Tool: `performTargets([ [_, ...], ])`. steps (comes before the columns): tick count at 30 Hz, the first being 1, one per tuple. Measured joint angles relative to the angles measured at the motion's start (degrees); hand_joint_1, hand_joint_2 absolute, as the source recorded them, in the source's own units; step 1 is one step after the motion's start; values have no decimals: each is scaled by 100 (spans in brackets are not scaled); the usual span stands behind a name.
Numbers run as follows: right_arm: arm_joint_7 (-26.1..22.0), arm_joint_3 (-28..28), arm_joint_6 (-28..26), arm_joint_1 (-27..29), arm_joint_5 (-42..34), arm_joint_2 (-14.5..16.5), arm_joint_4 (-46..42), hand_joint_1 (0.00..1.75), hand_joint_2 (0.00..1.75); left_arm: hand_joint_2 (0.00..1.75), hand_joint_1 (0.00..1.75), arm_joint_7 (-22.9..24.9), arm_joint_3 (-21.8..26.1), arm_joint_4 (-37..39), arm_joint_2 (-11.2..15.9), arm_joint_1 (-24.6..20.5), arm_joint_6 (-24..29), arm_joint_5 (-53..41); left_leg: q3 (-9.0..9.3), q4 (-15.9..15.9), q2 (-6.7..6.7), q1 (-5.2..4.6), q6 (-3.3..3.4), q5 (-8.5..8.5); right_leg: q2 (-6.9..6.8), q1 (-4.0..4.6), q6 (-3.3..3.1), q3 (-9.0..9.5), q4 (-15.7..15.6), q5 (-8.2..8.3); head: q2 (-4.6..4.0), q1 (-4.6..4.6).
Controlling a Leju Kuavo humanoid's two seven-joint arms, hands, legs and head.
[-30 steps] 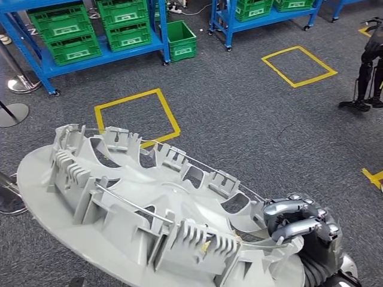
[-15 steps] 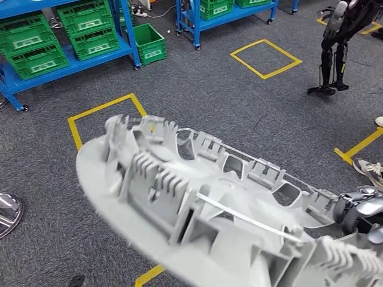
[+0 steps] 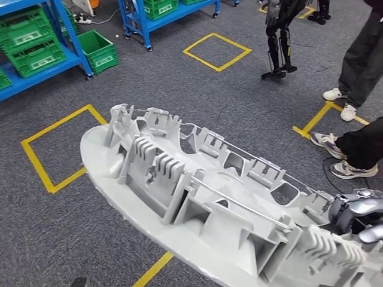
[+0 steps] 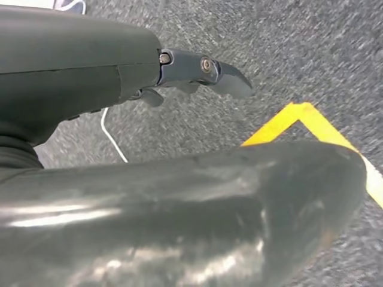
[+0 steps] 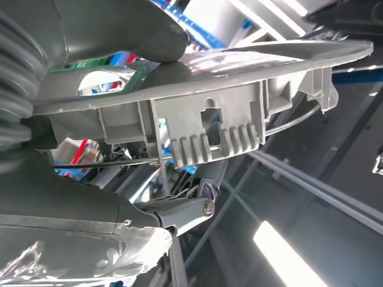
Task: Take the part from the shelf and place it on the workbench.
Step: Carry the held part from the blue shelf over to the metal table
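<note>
The right hand (image 3: 359, 214) gripped the near rim of the large grey moulded part (image 3: 198, 197), fingers curled over its ribbed inner face, carrying it low over the grey carpet (image 3: 190, 89); the left hand (image 4: 198, 69) hung above the floor, and it held nothing. The part was off the shelf and in transit, so the next move likely called for finding the workbench. Against the earlier frames the whole view had swung, the blue racks (image 3: 67, 36) sliding left and a person's legs (image 3: 361, 60) entering at right.

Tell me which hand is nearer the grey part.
Right. The right hand grips the grey part at its edge. The left hand hangs over carpet beside yellow floor tape, holding nothing.
</note>
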Motion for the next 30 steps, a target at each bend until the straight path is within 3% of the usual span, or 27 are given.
performTargets([
  [2,2,48,-69,4,32,3,-2,175,175,0,0,-9,0,0,-26,-7,37,-11,10,-31,122,-5,69,2,118,-24,71,-60,-10,41,0,2],
  [3,3,67,-97,3,38,3,-2,175,175,0,0,-15,-1,0,-38,-15,56,-17,13,-40,198,-4,109,14,44,-19,98,-99,38,14,-1,18],
  [4,5,82,-119,-7,41,2,-2,175,175,0,0,-23,-1,0,-48,-20,77,-24,17,-50,277,0,146,26,-97,-8,119,-179,183,-74,-1,53],
  [6,21,111,-169,-20,37,1,-2,175,175,0,0,-56,-3,0,-54,-15,140,-45,19,-56,428,-19,192,25,-481,13,152,-477,827,-428,-1,117],
  [8,50,132,-230,8,29,-5,-2,175,175,0,0,-103,-10,0,-65,8,209,-75,21,-55,594,-46,212,13,-640,6,173,-782,1517,-715,-1,130],
  [9,63,136,-256,38,25,-13,-3,175,175,0,0,-122,-19,0,-74,14,229,-88,25,-54,674,-53,214,6,-668,5,174,-809,1618,-719,-1,130],
  [10,73,137,-278,70,23,-22,-8,175,175,0,0,-136,-29,0,-86,15,239,-96,35,-54,747,-57,211,-3,-689,5,169,-718,1496,-624,-1,132],
  [11,80,137,-293,100,22,-32,-16,175,175,0,0,-144,-38,0,-98,12,244,-101,52,-54,814,-58,202,-17,-738,8,158,-516,1169,-462,-1,134],
  [13,81,138,-308,131,14,-50,-43,175,175,0,0,-149,-45,0,-117,10,244,-108,96,-48,931,-78,159,-58,-959,39,111,-60,402,-229,-1,137],
  [14,80,137,-310,143,-3,-57,-56,175,175,0,0,-149,-46,0,-121,10,246,-111,114,-46,983,-93,134,-74,-1032,58,76,77,165,-183,-1,137],
  [15,80,136,-310,159,-27,-63,-67,175,175,0,0,-146,-47,0,-123,9,249,-116,129,-49,1033,-107,108,-85,-1057,78,39,128,61,-185,-1,135],
  [17,95,124,-311,190,-75,-68,-78,175,175,0,0,-139,-50,0,-122,2,254,-125,149,-72,1129,-113,55,-96,-926,86,-36,115,40,-169,-1,136],
  [18,114,117,-316,189,-87,-69,-80,175,175,0,0,-140,-51,0,-118,-4,254,-127,149,-52,1102,-107,24,-134,-865,77,-66,114,22,-156,-1,133],
  [20,162,110,-333,147,-97,-69,-80,175,175,0,0,-149,-53,0,-113,-11,250,-126,11,279,895,-95,-24,-374,-750,45,-116,123,-13,-131,-1,111],
  [22,194,110,-351,104,-103,-69,-78,175,175,0,0,-157,-54,0,-107,-3,247,-115,-352,1039,677,-90,-37,-743,-631,34,-135,118,-17,-124,-1,87],
  [23,198,110,-356,89,-110,-69,-72,175,175,0,0,-160,-54,0,-100,6,250,-105,-537,1388,639,-90,-39,-855,-562,32,-137,117,-16,-123,-1,81],
  [24,199,110,-360,76,-123,-69,-63,175,175,0,0,-163,-54,0,-90,14,256,-92,-652,1571,625,-89,-40,-849,-486,29,-137,118,-15,-122,-1,80],
  [25,198,110,-362,57,-136,-69,-52,175,175,0,0,-169,-53,0,-78,18,261,-78,-669,1541,615,-87,-41,-726,-407,22,-131,120,-13,-119,-1,80],
  [26,197,111,-366,32,-146,-69,-42,175,175,0,0,-175,-52,0,-67,19,265,-67,-579,1294,587,-81,-42,-510,-330,10,-120,125,-12,-114,-1,79],
  [28,184,112,-380,-26,-154,-69,-29,175,175,0,0,-190,-52,0,-48,16,265,-39,-268,548,341,-34,-57,-85,-185,-1,-79,115,6,-105,-1,68],
  [30,162,114,-400,-75,-151,-69,-29,175,175,0,0,-202,-51,0,-34,13,265,-23,-77,76,103,9,-46,39,-50,-3,-23,53,28,-83,-1,58],
])
